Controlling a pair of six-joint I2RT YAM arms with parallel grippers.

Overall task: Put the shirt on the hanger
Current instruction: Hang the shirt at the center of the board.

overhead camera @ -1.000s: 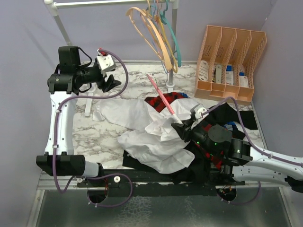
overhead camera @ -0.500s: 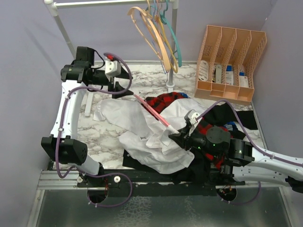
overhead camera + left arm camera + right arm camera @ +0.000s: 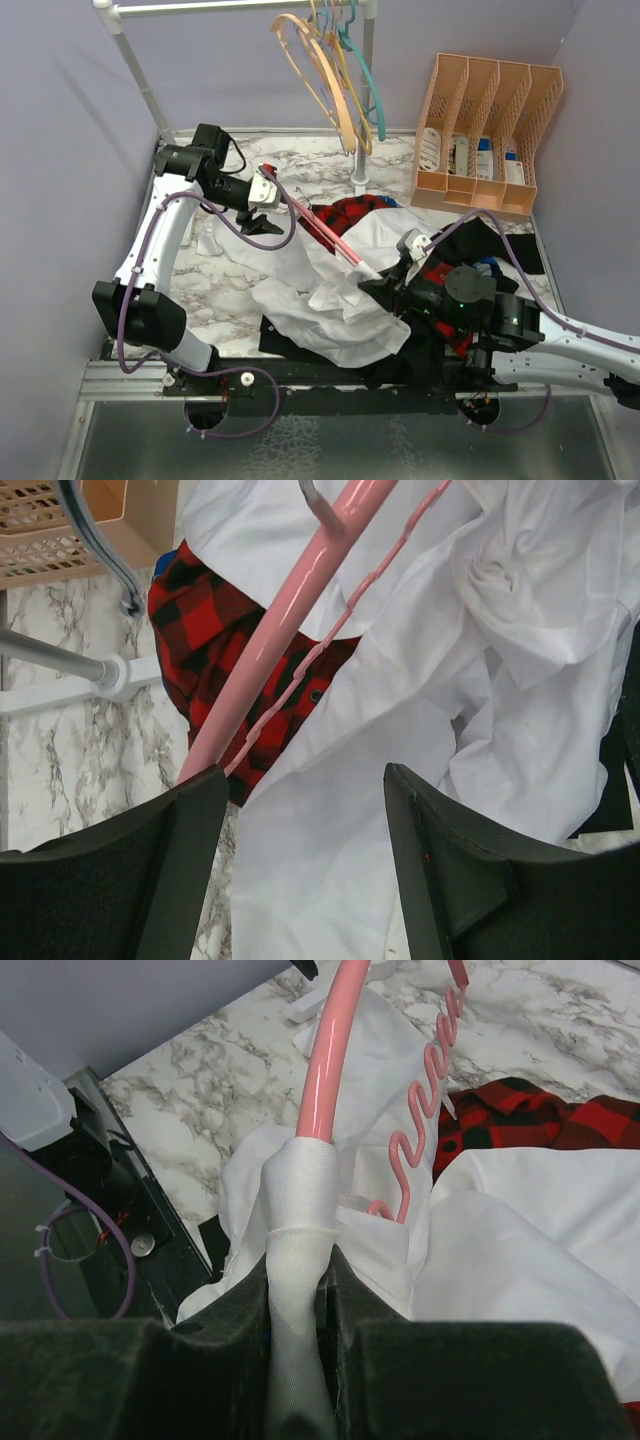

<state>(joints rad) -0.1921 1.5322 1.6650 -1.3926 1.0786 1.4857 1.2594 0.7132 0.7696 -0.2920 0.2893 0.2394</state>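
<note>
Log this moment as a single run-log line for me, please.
stage: shirt partly on hanger | right end effector: shut on shirt, hanger end inside fabric | left end effector: open, hanger beside one finger, ungripped

Hanger (image 3: 325, 1060) end buried in shirt (image 3: 500, 1220) cloth (right wrist view), hook (image 3: 325, 515) cropped (left wrist view)

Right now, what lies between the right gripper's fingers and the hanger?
A layer of the shirt: in the right wrist view, white fabric sleeves the hanger end where the right gripper pinches it.
</note>
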